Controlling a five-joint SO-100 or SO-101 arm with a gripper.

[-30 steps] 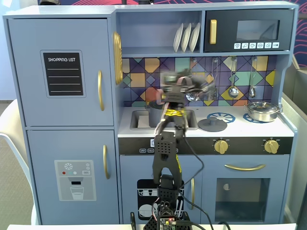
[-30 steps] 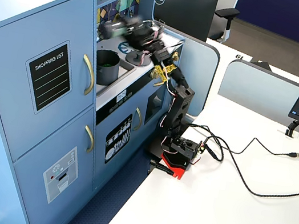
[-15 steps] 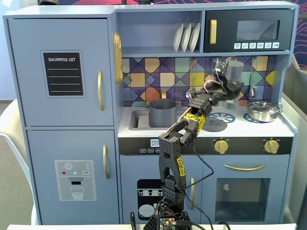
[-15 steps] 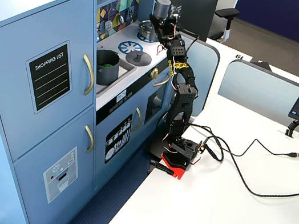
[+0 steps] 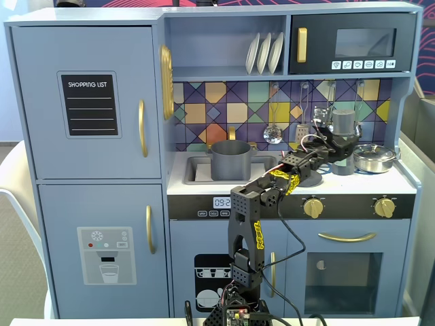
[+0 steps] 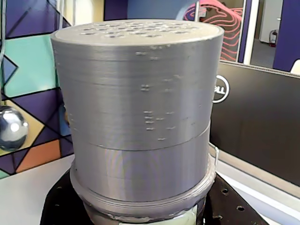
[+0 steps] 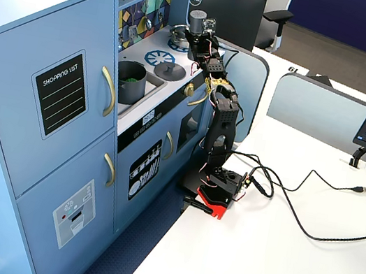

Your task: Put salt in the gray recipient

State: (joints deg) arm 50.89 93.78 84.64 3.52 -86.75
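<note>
Salt shaker [image 6: 140,112] fills the wrist view: a gray cylinder with fine horizontal print ridges, a flat top pierced by small holes, a faint seam about two thirds of the way down, and a wider collar at its base. In a fixed view the same shaker [image 5: 344,124] stands upright above the right part of the toy kitchen counter [image 5: 401,182], raised clear of the surface and carried at the end of the black arm [image 5: 248,227]. The gripper [image 5: 338,147] sits at the shaker's middle; its fingers are closed around it, though the contact itself is largely hidden in the wrist view by the shaker's body. In another fixed view the shaker [image 7: 198,18] is seen at the far end of the stove top, above the gripper [image 7: 200,39]. Gray pot [image 5: 231,160] stands in the sink [image 5: 196,170], well to the left of the shaker in that fixed view, its rim open; in the other fixed view the pot [image 7: 130,81] shows green contents inside. Silver pan [image 5: 374,158] rests on the counter just right of the gripper. Ladle [image 5: 273,133] hangs on the tiled back wall between pot and shaker. White plates [image 5: 264,53] stand on the upper shelf.
</note>
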